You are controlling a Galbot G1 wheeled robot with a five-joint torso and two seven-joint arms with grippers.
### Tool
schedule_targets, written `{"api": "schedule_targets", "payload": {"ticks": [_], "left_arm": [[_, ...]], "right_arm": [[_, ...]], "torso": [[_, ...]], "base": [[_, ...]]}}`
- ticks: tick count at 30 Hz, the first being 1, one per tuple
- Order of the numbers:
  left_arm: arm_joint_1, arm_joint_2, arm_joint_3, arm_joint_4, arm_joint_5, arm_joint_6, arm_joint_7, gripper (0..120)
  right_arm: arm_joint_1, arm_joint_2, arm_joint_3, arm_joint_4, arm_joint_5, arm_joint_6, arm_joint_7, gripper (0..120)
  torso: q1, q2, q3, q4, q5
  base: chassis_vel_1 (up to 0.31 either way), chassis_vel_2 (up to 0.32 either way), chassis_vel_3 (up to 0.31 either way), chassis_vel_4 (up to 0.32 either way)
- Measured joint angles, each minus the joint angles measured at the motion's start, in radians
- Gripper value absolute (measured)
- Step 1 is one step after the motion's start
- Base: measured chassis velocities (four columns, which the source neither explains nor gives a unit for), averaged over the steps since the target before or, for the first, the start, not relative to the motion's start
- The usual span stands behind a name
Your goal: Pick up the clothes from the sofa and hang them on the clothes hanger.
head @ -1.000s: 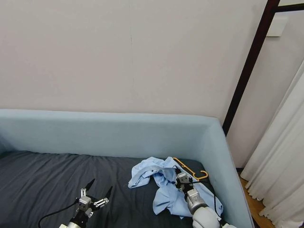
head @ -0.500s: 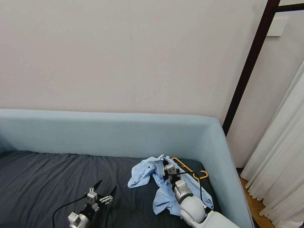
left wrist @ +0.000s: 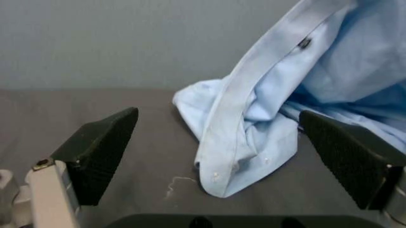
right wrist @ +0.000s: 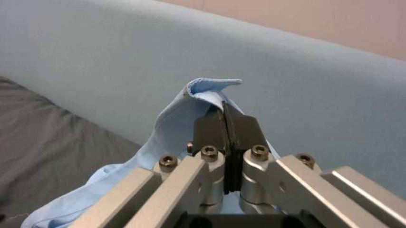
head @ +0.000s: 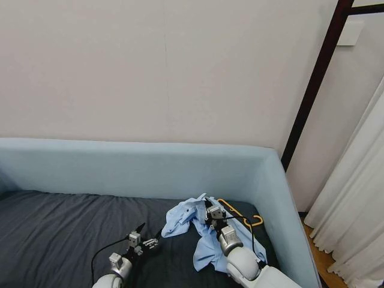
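Right wrist view showed the right gripper [right wrist: 225, 114] with its 2 pads [right wrist: 208, 130] pressed together on a raised fold of the blue shirt [right wrist: 174, 118], which lay crumpled on the sofa seat [head: 60, 222] beside the orange hanger [head: 257, 221]. The left gripper [head: 144, 241] hovered spread wide near the shirt's other end. To lift well, I judged, the pull should be slow and straight up, so the thin fold would not slip.

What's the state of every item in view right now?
shirt: crumpled on the sofa seat, one fold pinched and raised
hanger: lying on the seat, partly under the shirt, nothing hung on it
right gripper: jaws shut on the shirt's fold
left gripper: jaws open, facing the shirt's edge
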State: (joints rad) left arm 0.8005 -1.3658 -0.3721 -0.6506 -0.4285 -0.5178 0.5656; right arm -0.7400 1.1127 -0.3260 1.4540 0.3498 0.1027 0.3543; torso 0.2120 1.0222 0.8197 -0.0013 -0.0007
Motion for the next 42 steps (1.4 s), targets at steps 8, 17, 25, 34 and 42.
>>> {"api": "schedule_targets", "payload": {"ticks": [8,17,25,34,42], "left_arm": [[-0.063,-0.077,0.017,0.121,0.062,0.031,-0.064,100],[-0.052,-0.098,0.003,0.133,0.101,0.052,-0.130,97],[-0.041,-0.083,-0.003,0.109,0.068,0.052,-0.129,72],[-0.055,-0.097,-0.025,0.148,0.040,0.054,-0.099,39],[-0.057,-0.107,-0.047,0.154,0.039,0.053,-0.093,10]], "right_arm": [[-0.013,-0.018,0.008,0.032,0.005,-0.001,-0.002,0],[-0.021,-0.033,0.011,0.058,0.009,-0.005,-0.001,0],[-0.028,-0.028,0.011,0.059,0.004,-0.011,0.005,0],[-0.032,-0.031,0.012,0.066,0.004,-0.012,0.006,0],[-0.042,-0.045,0.016,0.087,0.006,-0.012,0.006,0]], "torso": [[0.000,0.000,0.000,0.0000,0.0000],[0.000,0.000,0.000,0.0000,0.0000],[0.000,0.000,0.000,0.0001,0.0000],[0.000,0.000,0.000,0.0000,-0.0001],[0.000,0.000,0.000,-0.0001,-0.0001]], "base": [[0.000,0.000,0.000,0.000],[0.000,0.000,0.000,0.000],[0.000,0.000,0.000,0.000],[0.000,0.000,0.000,0.000],[0.000,0.000,0.000,0.000]]}}
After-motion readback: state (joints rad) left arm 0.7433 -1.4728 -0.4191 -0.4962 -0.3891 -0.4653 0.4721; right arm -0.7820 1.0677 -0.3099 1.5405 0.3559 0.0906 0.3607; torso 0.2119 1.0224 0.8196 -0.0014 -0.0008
